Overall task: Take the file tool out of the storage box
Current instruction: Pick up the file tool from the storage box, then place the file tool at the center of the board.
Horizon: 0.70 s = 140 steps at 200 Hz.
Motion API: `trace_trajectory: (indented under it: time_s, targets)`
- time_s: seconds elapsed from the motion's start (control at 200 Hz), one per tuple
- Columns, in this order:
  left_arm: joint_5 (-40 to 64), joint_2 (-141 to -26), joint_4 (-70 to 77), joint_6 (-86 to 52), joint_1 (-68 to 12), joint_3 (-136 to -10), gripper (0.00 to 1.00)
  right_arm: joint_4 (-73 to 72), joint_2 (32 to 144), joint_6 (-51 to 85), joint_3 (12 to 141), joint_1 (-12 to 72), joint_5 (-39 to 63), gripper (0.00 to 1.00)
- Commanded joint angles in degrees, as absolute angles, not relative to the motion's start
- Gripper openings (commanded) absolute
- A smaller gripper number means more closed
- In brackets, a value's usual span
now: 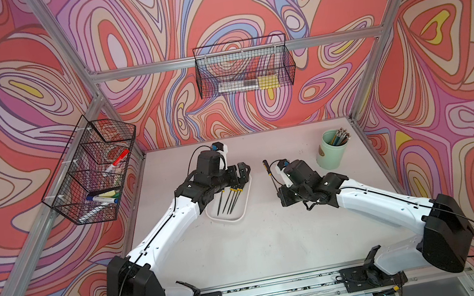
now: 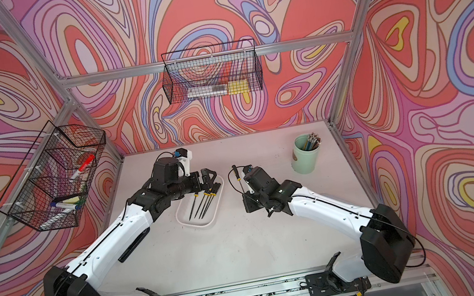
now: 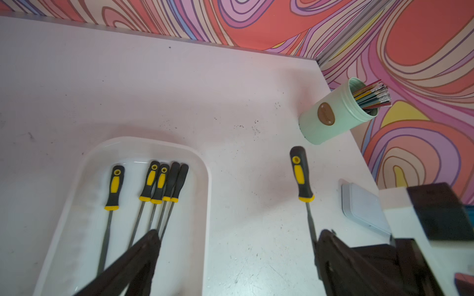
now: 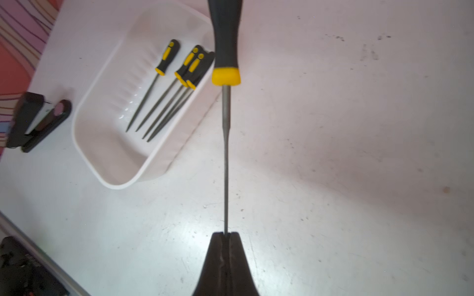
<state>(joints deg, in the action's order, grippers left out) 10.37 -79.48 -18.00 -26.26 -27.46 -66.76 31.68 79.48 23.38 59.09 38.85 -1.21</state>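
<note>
The storage box (image 1: pixel 224 217) (image 2: pixel 199 222) is a shallow white tray lying mid-table, with several black-and-yellow files (image 3: pixel 154 184) (image 4: pixel 166 84) side by side inside it. My left gripper (image 1: pixel 241 172) (image 3: pixel 239 235) hovers open over the tray's handle end and holds nothing. One finger is above the tray and the other is beyond its rim. To the right of the tray my right gripper (image 1: pixel 282 195) (image 4: pixel 225 234) is shut on the thin metal tip of one file tool (image 1: pixel 270 173) (image 2: pixel 237 176) (image 4: pixel 225 153). That file is outside the box, above the bare table, with its handle pointing towards the back wall.
A mint-green pencil cup (image 1: pixel 331 152) (image 3: pixel 333 118) stands at the back right of the table. Black wire baskets hang on the left frame (image 1: pixel 89 170) and on the back rail (image 1: pixel 243 69). Both arms reach in from the front rail.
</note>
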Motion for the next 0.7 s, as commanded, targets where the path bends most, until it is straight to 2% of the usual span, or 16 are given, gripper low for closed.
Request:
trace_trajectory:
  time_s: [0.0,0.3,0.696]
  targets:
    - [5.5,-77.9,-25.0,-21.7,-27.7,-66.3,0.99,44.0,79.3,21.8,61.8,36.5,-8.9,0.0]
    - [5.5,-73.0,-20.6,-21.9,-27.8,-56.8,0.99,50.5,86.8,18.0,65.2,26.7,-5.2,0.0]
    - [4.8,-69.4,-17.5,-20.8,-27.8,-50.6,0.99,51.4,100.1,16.9,69.2,22.4,-1.8,0.0]
